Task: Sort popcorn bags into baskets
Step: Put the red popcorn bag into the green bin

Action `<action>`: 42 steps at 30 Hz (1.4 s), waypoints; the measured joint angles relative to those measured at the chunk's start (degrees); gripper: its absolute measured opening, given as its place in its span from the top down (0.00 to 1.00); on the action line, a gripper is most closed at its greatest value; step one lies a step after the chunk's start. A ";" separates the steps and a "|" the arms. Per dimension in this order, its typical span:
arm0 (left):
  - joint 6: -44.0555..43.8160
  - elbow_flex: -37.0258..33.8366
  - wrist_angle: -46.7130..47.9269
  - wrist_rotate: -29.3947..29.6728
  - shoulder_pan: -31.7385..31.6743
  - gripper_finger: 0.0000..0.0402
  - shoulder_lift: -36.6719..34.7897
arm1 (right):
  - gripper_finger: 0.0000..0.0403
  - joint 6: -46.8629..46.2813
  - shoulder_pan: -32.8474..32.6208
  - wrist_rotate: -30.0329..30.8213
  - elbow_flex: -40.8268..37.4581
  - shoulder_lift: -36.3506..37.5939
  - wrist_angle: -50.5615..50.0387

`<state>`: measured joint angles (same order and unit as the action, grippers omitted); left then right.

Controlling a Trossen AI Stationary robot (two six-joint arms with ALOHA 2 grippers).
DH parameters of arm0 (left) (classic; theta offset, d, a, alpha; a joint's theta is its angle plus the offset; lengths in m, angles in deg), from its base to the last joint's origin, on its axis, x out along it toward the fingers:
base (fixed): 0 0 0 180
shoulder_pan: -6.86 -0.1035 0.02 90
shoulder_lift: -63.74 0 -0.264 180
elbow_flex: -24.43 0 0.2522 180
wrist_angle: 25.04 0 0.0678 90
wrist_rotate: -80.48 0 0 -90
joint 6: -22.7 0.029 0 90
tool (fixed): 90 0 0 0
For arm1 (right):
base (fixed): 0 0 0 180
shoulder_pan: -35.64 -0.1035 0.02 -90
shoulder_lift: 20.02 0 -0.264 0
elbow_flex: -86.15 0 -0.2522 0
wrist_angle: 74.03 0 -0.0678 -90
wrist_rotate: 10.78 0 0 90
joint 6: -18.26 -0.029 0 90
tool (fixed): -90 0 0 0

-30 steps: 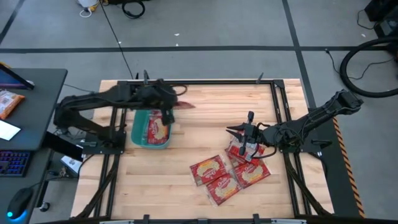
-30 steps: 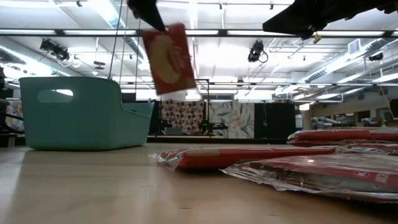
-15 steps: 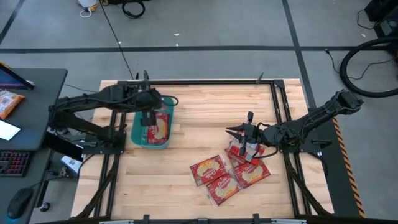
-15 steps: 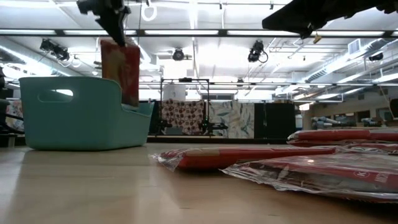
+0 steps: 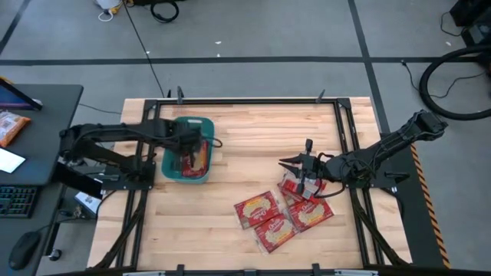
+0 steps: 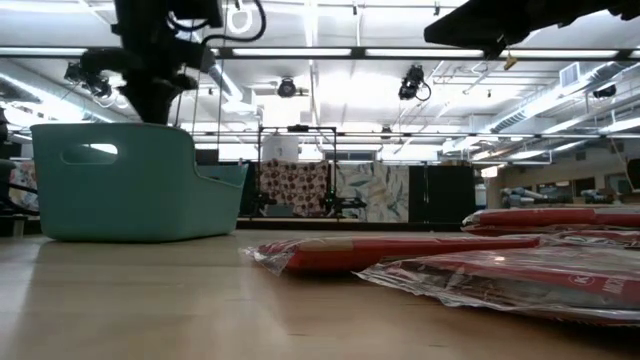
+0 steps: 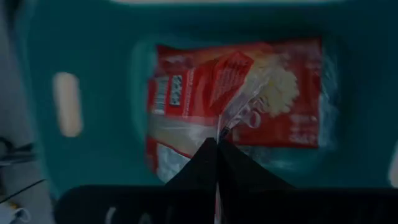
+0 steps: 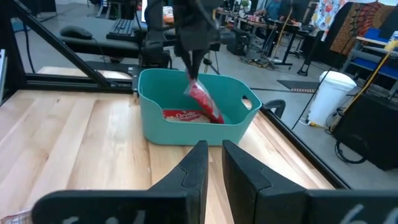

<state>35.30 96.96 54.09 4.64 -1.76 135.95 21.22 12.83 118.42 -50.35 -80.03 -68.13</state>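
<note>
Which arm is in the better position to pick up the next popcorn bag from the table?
Right. The right gripper hangs over the loose popcorn bags, while the left gripper is down in the basket, shut on a bag.

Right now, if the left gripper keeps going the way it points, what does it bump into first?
Probably the popcorn bags lying in the basket; the left gripper points down into it, shut on a bag.

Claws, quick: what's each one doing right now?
Left claw: shut on a popcorn bag, lowered inside the teal basket.
Right claw: open, empty, above the bags on the table.
</note>
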 joint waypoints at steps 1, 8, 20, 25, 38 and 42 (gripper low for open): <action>-0.02 -0.68 0.09 -0.73 0.36 0.97 0.00 | 0.87 -0.15 -0.01 0.00 0.00 0.00 0.00; -6.58 -2.06 -0.16 -2.64 4.20 0.82 0.00 | 0.87 -0.21 -0.02 0.03 0.00 0.00 0.41; -29.18 -1.54 -6.09 -0.42 16.60 0.63 -0.25 | 0.87 0.54 0.97 0.13 0.00 0.00 0.83; -33.76 -1.54 -11.11 8.16 26.00 0.64 -0.24 | 0.87 0.64 2.58 -1.32 0.00 0.00 0.76; -38.91 -5.74 -20.38 12.31 37.74 0.65 0.28 | 0.87 -1.63 5.99 -7.78 0.02 -7.53 3.88; -35.73 -9.52 -24.92 15.65 40.30 0.65 -0.56 | 0.87 -4.31 6.56 -8.46 0.54 -11.50 5.47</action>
<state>-0.43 87.44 29.17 20.29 38.54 135.39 16.91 19.39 109.97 -49.82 -91.53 -62.65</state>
